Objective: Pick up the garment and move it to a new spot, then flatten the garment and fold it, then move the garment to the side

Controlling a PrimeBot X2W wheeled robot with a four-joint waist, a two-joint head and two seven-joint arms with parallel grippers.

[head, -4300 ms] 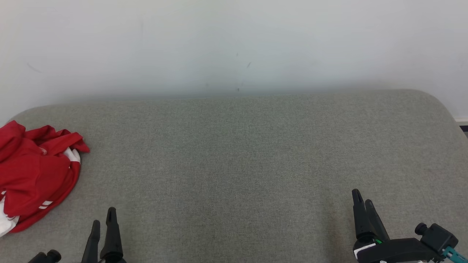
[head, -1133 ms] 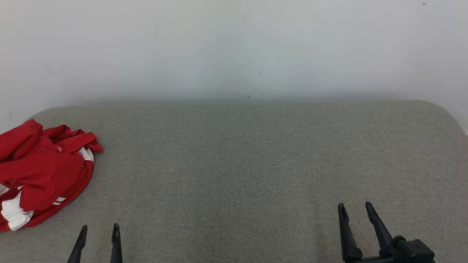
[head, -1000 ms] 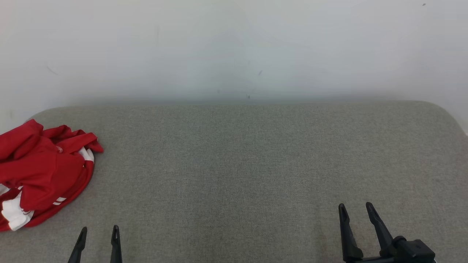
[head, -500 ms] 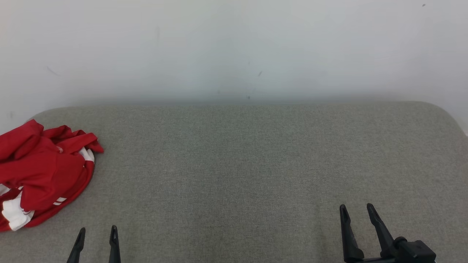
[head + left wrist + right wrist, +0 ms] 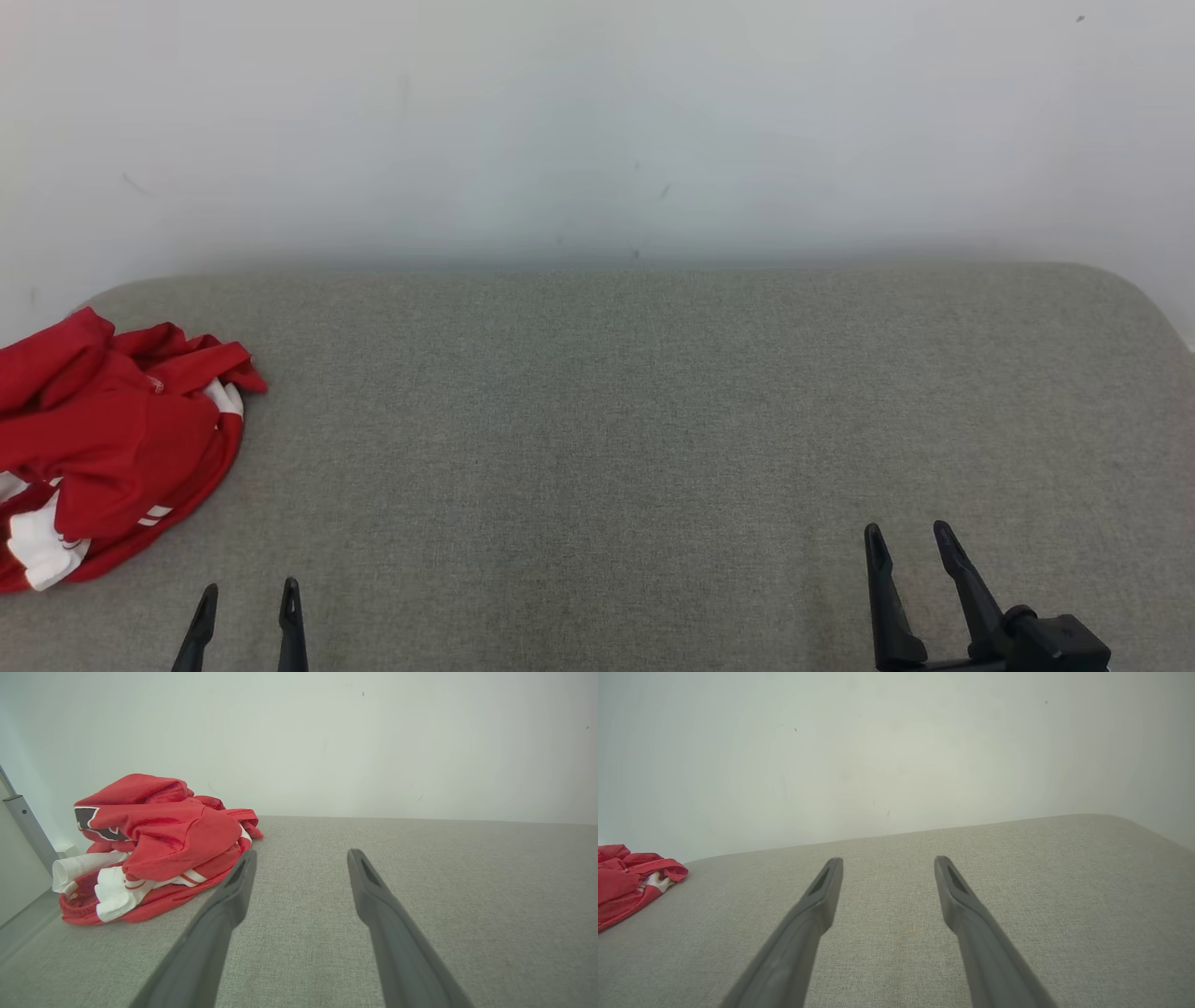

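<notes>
A crumpled red garment with white trim lies in a heap at the left end of the grey fabric surface. From the left wrist the garment sits ahead and to the left, and its edge shows at the far left of the right wrist view. My left gripper stands open at the lower left, just right of and nearer than the heap, holding nothing. Far from the garment, my right gripper is open over the bare fabric at the lower right. Open, empty fingers show for my left gripper and for my right gripper.
A pale wall rises right behind the grey surface. The surface rounds off at its far right corner. Left of the garment stand a grey metal post and a drop past the surface's left edge.
Little has changed in the last second. The whole head picture has slid down a few pixels, so the camera moved slightly. Both grippers stay open in place and the garment lies as before.
</notes>
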